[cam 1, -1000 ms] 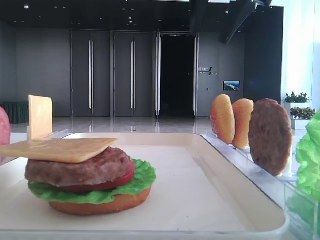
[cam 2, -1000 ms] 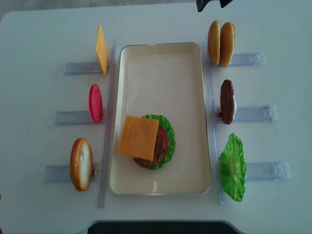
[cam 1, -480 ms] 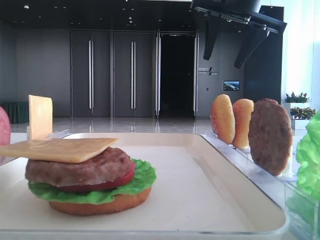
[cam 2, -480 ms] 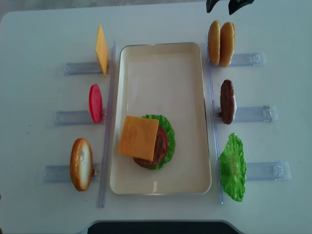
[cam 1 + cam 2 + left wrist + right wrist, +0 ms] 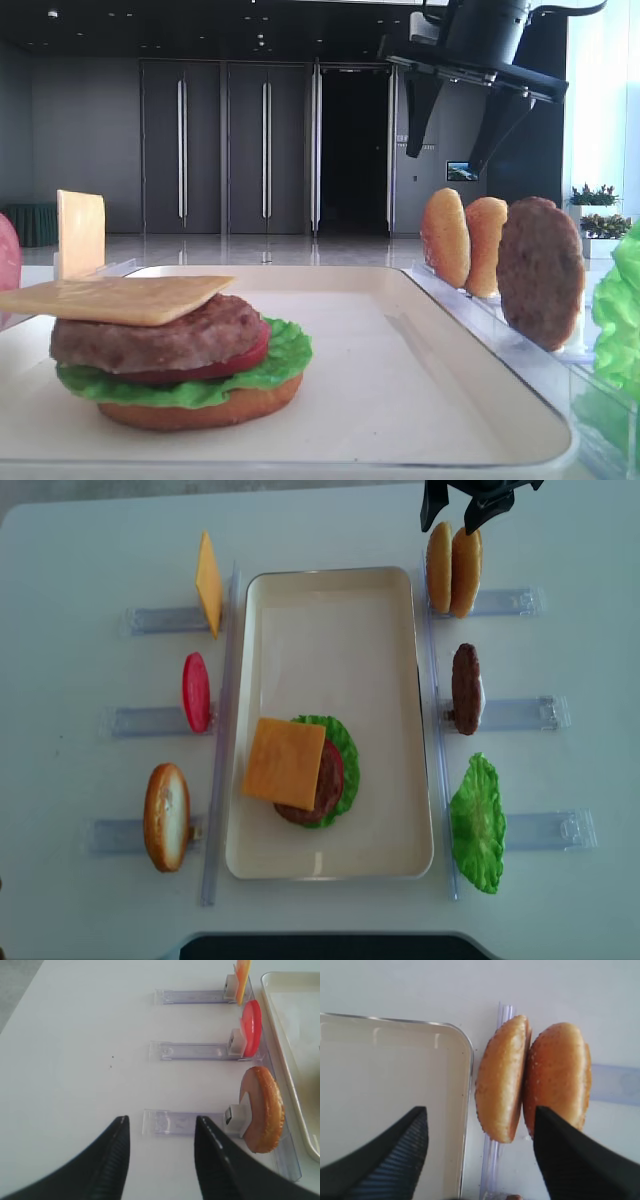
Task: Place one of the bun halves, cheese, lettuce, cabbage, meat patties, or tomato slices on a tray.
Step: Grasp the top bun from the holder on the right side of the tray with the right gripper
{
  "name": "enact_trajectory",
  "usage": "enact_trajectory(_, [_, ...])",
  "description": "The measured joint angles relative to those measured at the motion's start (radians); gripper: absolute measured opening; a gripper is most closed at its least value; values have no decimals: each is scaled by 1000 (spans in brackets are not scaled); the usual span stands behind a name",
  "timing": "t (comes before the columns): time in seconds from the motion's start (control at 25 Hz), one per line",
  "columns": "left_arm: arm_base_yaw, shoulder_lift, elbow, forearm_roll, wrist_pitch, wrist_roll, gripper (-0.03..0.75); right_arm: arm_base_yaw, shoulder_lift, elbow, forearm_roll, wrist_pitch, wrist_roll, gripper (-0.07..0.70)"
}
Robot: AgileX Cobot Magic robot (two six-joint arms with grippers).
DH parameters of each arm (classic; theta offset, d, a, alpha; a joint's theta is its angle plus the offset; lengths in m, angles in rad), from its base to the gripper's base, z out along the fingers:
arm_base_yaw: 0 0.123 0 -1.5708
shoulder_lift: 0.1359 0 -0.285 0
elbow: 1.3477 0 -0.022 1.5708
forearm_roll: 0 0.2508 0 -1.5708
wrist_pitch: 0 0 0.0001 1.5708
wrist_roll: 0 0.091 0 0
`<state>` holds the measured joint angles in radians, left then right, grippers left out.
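One exterior view sits low at the tray's (image 5: pixel 450 330) near short edge, almost at worktop level, looking along it toward the dark doors beyond. The other exterior view looks straight down on the whole worktop (image 5: pixel 80 900); both share the tray and the stacked burger (image 5: pixel 300 770). The right wrist camera looks down, close, on the two bun halves (image 5: pixel 502 1080) at the tray's far corner, between the right gripper (image 5: pixel 480 1155) fingers. The left wrist camera looks obliquely across the worktop's left side, past the left gripper (image 5: pixel 160 1160), at the clear racks (image 5: pixel 190 1050).
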<state>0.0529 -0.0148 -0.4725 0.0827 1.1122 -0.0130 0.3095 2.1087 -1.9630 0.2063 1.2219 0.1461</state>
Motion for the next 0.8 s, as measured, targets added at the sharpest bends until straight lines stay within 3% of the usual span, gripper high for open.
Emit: enact_trajectory(0.8, [0, 0, 0, 0, 0, 0, 328, 0, 59, 0, -3, -1, 0, 438])
